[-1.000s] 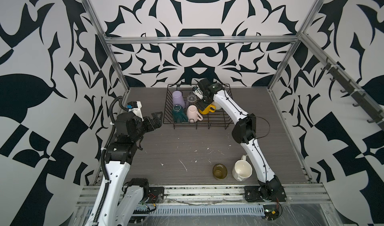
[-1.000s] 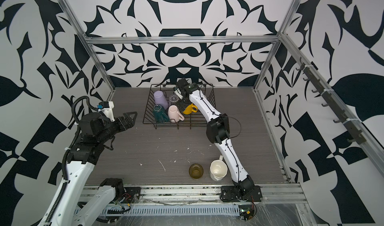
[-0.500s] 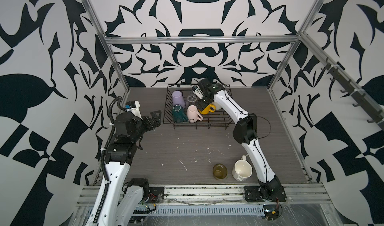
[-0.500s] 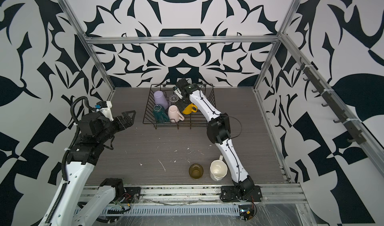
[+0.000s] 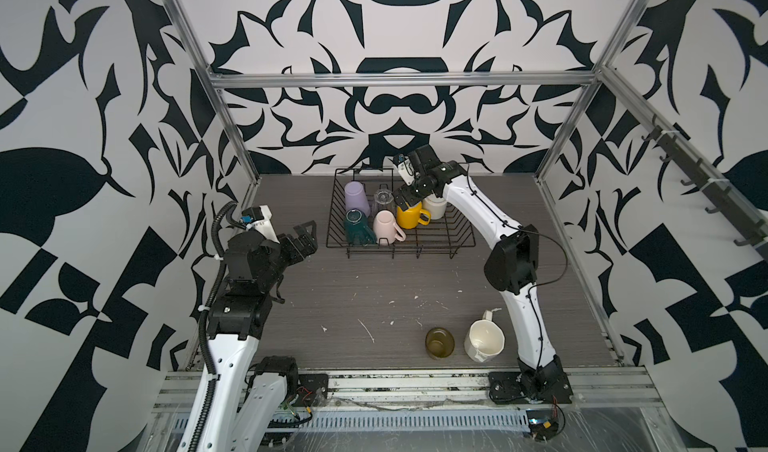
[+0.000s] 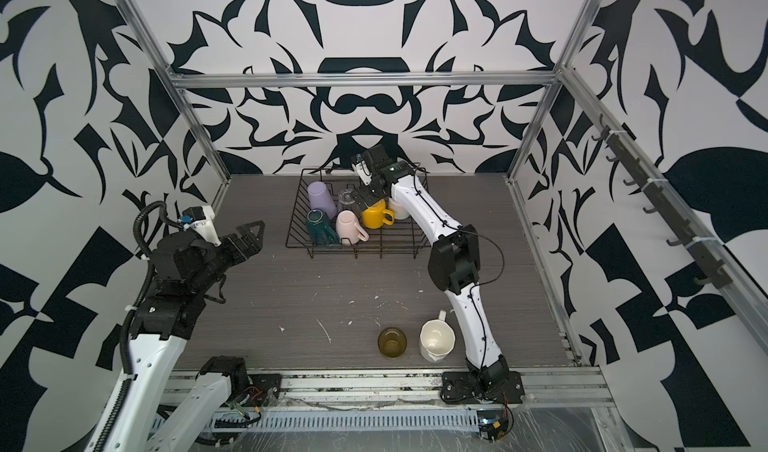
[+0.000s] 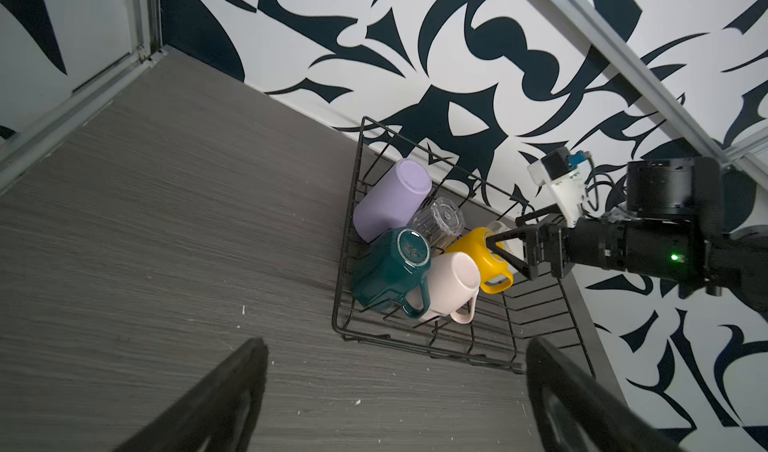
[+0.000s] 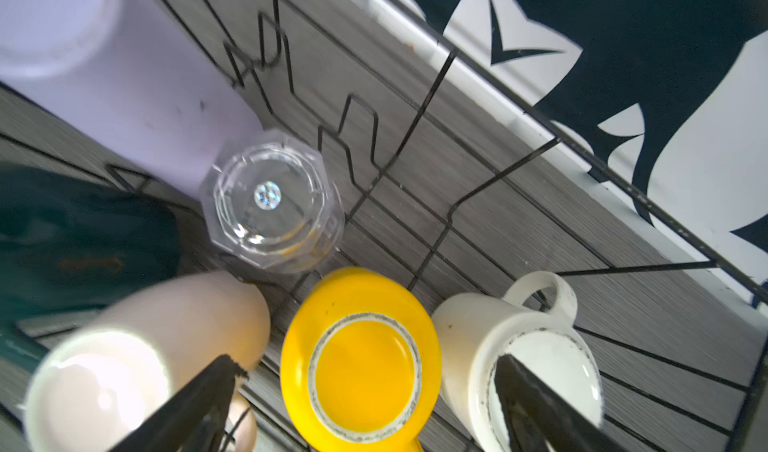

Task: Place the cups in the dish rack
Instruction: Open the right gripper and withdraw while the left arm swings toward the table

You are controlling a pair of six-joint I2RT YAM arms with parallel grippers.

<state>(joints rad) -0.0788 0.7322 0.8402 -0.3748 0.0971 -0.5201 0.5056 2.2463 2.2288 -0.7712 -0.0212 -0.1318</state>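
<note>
The black wire dish rack [image 5: 457, 242] stands at the back of the table. Upside down in it are a lilac tumbler [image 5: 356, 196], a clear glass [image 5: 383, 199], a dark green mug [image 5: 358, 227], a pink mug [image 5: 386, 227], a yellow mug [image 5: 409, 215] and a cream mug [image 5: 435, 208]. My right gripper [image 5: 409, 198] hangs open over the yellow mug [image 8: 361, 366], its fingers [image 8: 199, 396] apart on either side and holding nothing. An olive glass [image 5: 439, 341] and a white faceted mug [image 5: 484, 341] stand upright near the front edge. My left gripper [image 5: 305, 233] is open and empty, left of the rack.
Metal frame posts and patterned walls close in the table on three sides. The right arm's elbow [image 5: 513, 258] hangs beside the rack's right end. The rack's far right end holds no cups. White scuffs mark the grey table [image 5: 374, 296].
The right gripper's jaws have widened a little above the yellow mug. The left gripper has shifted slightly away from the rack.
</note>
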